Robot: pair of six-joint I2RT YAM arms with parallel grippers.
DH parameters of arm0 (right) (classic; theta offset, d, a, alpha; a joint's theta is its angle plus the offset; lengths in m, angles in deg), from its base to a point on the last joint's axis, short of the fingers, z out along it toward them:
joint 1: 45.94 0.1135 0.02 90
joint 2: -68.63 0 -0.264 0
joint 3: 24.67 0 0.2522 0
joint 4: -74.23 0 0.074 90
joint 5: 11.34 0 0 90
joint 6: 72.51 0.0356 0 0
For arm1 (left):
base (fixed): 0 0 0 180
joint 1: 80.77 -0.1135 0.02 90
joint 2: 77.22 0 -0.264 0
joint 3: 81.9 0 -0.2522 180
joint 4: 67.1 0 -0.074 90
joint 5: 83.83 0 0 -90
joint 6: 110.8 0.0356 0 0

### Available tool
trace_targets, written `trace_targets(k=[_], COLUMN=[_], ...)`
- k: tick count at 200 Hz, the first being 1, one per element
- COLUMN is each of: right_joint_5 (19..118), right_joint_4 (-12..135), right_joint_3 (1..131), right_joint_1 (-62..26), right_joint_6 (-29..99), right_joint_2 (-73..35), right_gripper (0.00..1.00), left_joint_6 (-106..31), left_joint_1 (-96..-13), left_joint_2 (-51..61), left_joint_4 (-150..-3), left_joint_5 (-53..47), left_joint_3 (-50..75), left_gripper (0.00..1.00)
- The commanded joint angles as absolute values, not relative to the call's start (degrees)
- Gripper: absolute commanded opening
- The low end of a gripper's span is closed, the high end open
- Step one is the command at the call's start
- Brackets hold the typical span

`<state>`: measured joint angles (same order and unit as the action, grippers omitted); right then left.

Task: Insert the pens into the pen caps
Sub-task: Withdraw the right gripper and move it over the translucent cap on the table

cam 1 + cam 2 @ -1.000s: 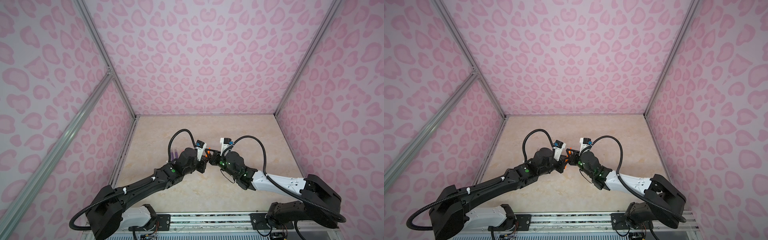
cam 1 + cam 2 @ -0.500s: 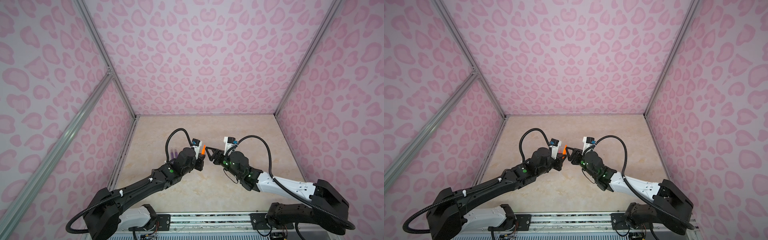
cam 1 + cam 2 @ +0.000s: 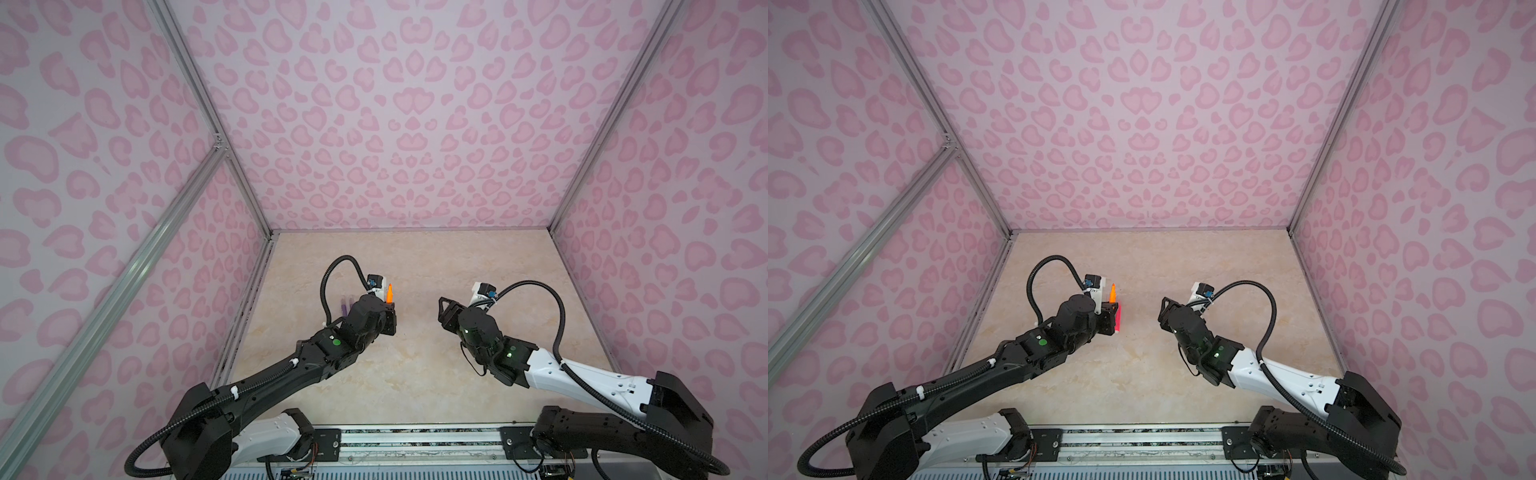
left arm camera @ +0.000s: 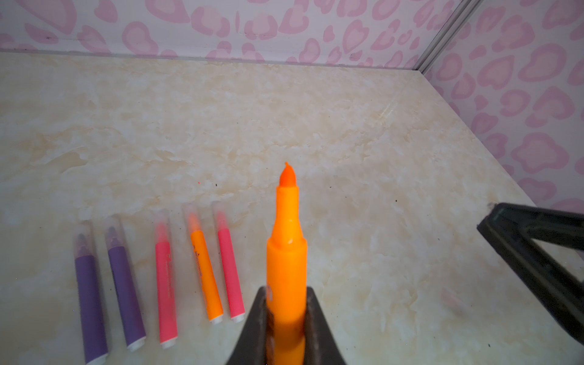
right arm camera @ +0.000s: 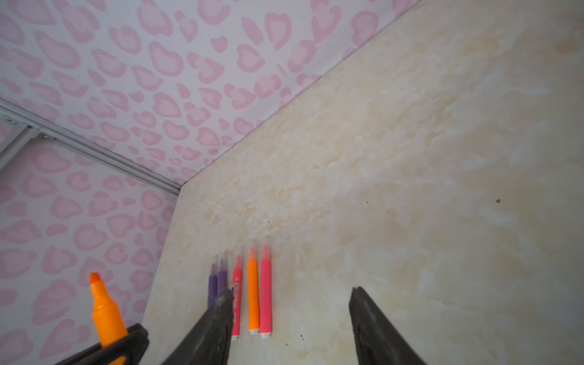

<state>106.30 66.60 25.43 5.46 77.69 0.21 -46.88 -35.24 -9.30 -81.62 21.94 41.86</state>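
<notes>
Alignment decides this capping: my left gripper (image 4: pixel 286 295) clamps the bare-tipped orange pen (image 4: pixel 286 252), five capped pens (image 4: pixel 205 275) lie on the worktop (image 4: pixel 347 126) beneath it, and I must send my empty, wide-apart right gripper (image 5: pixel 292 290) for the remaining cap, unseen here, then push it on straight.

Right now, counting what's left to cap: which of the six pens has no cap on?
The orange pen gripped in the left tool: its tip is bare. The other five pens, lying in a row, each wear a clear cap.
</notes>
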Motion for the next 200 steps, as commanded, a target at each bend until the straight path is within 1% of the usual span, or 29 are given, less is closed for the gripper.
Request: trace_targets(k=[1,27,39,79,116,200], right_joint_5=[112.15,114.74,114.27,111.47,110.87,111.25], right_joint_4=[56.02,48.23,46.74,45.29,42.4,43.16], right_joint_3=[22.73,18.21,16.63,15.18,16.36,15.81], right_joint_1=[5.75,5.67,5.52,5.52,5.56,5.51], right_joint_6=[87.01,98.86,101.28,102.95,104.49,105.62], right_joint_2=[0.09,0.45,0.28,-2.27,-4.52,-5.93], right_gripper=[0.6,0.62,0.63,0.63,0.62,0.62], left_joint_6=[-47.69,-47.26,-47.21,-47.12,-46.6,-46.02], left_joint_1=[-35.22,-35.16,-35.24,-35.24,-35.14,-35.16], left_joint_2=[-8.89,-8.67,-8.5,-8.39,-8.26,-7.09], left_joint_4=[-81.55,-81.84,-81.88,-82.04,-81.86,-81.99], left_joint_5=[21.8,21.91,21.77,20.94,20.54,18.85], left_joint_3=[41.22,40.84,40.81,40.52,40.42,39.53], left_gripper=[0.03,0.03,0.03,0.03,0.03,0.03])
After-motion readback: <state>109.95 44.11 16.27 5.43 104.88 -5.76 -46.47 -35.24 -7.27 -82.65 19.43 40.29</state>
